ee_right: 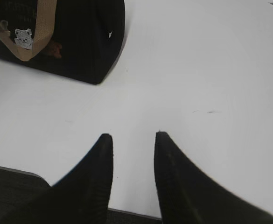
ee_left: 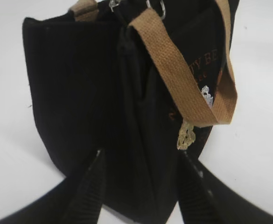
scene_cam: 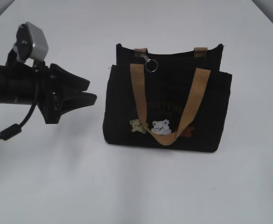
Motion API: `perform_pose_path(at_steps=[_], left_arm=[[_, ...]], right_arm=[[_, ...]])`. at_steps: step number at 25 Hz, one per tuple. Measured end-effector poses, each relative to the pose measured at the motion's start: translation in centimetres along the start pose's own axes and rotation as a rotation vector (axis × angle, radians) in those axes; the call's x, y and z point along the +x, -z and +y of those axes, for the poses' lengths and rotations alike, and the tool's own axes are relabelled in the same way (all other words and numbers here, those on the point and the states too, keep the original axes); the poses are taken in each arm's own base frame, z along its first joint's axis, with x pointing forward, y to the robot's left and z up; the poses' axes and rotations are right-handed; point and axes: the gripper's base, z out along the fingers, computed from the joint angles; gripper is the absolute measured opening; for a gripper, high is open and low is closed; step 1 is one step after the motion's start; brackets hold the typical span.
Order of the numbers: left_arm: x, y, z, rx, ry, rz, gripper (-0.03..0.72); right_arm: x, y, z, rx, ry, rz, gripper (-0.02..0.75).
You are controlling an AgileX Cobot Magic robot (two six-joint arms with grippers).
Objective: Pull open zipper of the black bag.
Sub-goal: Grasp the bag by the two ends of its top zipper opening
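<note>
One gap decides it: the small black fabric bag [scene_cam: 166, 100] stands just right of the left arm's fingers [scene_cam: 90, 90], which are apart, empty and nearer. Its black zipper [scene_cam: 173, 50] runs left-right along the top, metal pull and ring [scene_cam: 150, 64] toward the left end. The right arm's fingers [ee_right: 132, 140] are parted over bare white surface [ee_right: 197, 70].

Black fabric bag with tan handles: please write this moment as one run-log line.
black fabric bag: upright on white table | zipper pull with silver ring: untouched | left gripper: open, beside bag | right gripper: open, empty
</note>
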Motion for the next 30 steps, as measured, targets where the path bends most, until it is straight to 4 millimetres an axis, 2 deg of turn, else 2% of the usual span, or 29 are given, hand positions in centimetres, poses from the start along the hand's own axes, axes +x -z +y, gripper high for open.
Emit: perform_pose_path(at_steps=[12,14,17,18,21,24,30], left_arm=[[-1.7,-6.4,1.5,0.076,-0.063,-0.019,0.365],[-1.5,-7.3,1.7,0.076,-0.033,-0.006,0.304],[-1.6,-7.7,1.6,0.083,-0.016,-0.004,0.094],[-1.6,-7.8,1.5,0.086,-0.015,-0.006,0.063],[-1.6,-7.8,1.5,0.086,-0.01,-0.006,0.065],[-1.7,-7.8,1.5,0.086,-0.01,-0.007,0.065],[-1.7,-7.8,1.5,0.087,-0.011,-0.009,0.065]], right_arm=[[-0.1,0.0,0.2,-0.017,-0.008,-0.006,0.246],[-0.2,0.0,0.5,-0.055,0.011,-0.018,0.246],[-1.5,-0.9,1.0,-0.178,0.091,-0.005,0.246],[-2.4,-1.3,1.2,-0.224,0.109,-0.022,0.246],[-5.3,-4.1,0.9,-0.337,0.163,-0.078,0.246],[-8.0,-8.0,0.1,-0.416,0.168,-0.12,0.246],[-12.1,-17.7,-2.0,-0.546,0.185,-0.096,0.246]])
